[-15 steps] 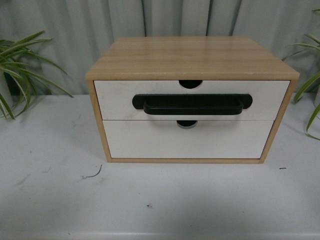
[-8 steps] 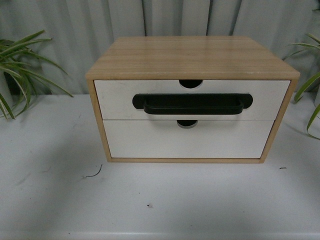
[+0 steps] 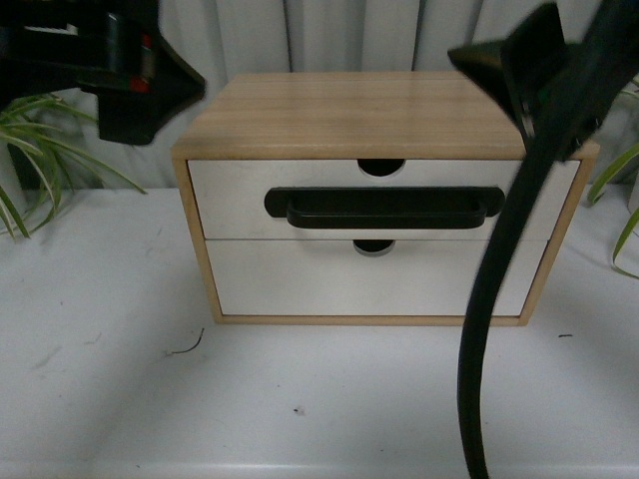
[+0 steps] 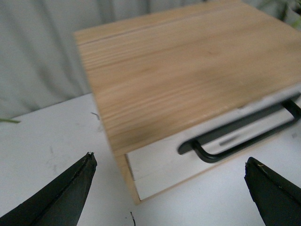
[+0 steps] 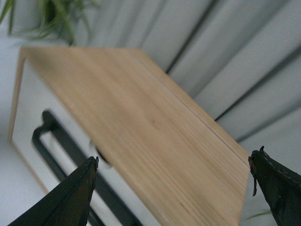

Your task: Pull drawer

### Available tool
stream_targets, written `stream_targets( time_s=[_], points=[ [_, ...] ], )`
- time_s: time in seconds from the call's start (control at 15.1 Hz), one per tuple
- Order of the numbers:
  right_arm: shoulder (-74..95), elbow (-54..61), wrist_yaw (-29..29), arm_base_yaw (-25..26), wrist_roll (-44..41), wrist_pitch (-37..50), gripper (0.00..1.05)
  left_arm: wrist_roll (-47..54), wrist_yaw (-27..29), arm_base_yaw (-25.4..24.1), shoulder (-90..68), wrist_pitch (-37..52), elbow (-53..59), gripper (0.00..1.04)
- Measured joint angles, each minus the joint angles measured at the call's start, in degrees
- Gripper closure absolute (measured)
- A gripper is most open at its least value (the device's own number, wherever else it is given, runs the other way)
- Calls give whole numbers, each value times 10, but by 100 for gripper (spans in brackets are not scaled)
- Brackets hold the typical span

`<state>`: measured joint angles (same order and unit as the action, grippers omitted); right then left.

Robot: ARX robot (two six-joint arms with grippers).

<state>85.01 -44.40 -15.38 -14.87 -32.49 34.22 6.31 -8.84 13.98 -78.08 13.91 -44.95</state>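
A light wood cabinet (image 3: 379, 115) stood on the white table (image 3: 100, 379), in front of a pale pleated curtain (image 3: 329, 35), with green plant leaves (image 3: 40, 150) off to either side of it. The drawer (image 3: 230, 200) was the upper of the two white fronts. It sat closed, its face flush with the cabinet's frame, and its long black bar handle (image 3: 384, 210) ran across the middle below a half-round notch (image 3: 380, 167) in the top edge. Beneath it lay the lower drawer front (image 3: 300, 279), plain white with its own small notch and no handle, also closed. In the front view the left arm (image 3: 100, 60) showed as a dark mass high at the upper left, above and beside the cabinet's left corner. The right arm (image 3: 544, 70) hung at the upper right, and a black cable (image 3: 489, 299) drooped from it across the right part of both fronts. The left pincer (image 4: 169, 159) was released, its two black fingers (image 4: 66, 195) spread wide with the cabinet's corner and the near end of the handle seen between them, touching neither. The right pincer (image 5: 175, 156) was likewise released, its fingers far apart, looking along the wooden top from above, clear of the cabinet and holding nothing.
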Motion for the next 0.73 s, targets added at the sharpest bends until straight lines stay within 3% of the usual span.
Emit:
stream_targets(
  time_s=[0.2,0.4,0.53,0.73],
  points=[
    [-1,-4,-132,39,-283,-156,6,152,-41,50,-44,-123,-71,7],
    [11,-43,-146,69,-522,-310,6,264,-43,94,-77,-217,-117,7],
    [31,-56,-141,70,-613,-353,6,302,-40,116,-104,-238,-132,7],
    [61,-68,-125,63,-652,-359,6,317,-14,139,-149,-231,-146,7]
  ],
)
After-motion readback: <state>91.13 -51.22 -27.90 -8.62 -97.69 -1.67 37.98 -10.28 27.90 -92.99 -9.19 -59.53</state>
